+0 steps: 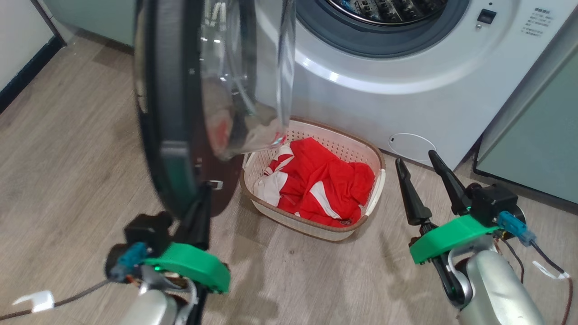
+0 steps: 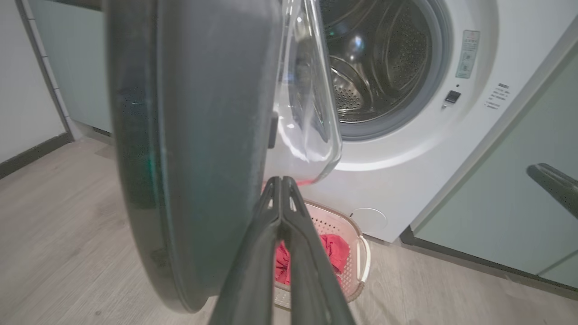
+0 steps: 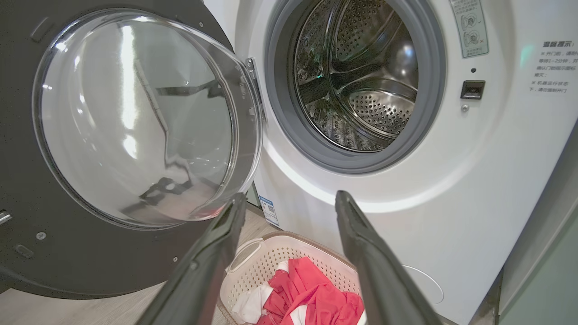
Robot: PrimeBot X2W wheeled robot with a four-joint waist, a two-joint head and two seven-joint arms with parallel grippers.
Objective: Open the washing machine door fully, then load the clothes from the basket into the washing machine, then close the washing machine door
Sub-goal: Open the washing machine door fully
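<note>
The washing machine door (image 1: 167, 113) stands open, edge-on at 10 o'clock in the head view. The washing machine (image 1: 361, 104) shows its drum (image 3: 361, 90) at 1 o'clock. The basket (image 1: 271, 164) sits on the floor (image 1: 67, 180) just before the washer, with the clothes (image 1: 325, 185) heaped inside it. The left gripper (image 2: 281, 179) — fingers pressed together — is at the door's lower rim, at 7 o'clock. The right gripper (image 1: 416, 158) — fingers spread, holding nothing — hovers at the basket's 3 o'clock.

Household laundry corner: a white front-loading washing machine (image 1: 406, 104), its door (image 1: 167, 113) standing open on a steel drum (image 3: 361, 90), is set between pale green cabinets (image 1: 537, 135) on a wood-look plank floor (image 1: 67, 158). A perforated basket (image 1: 347, 146) of red clothes (image 1: 325, 180) sits before it; a dark skirting board (image 1: 27, 72) edges the white wall (image 1: 18, 40).
</note>
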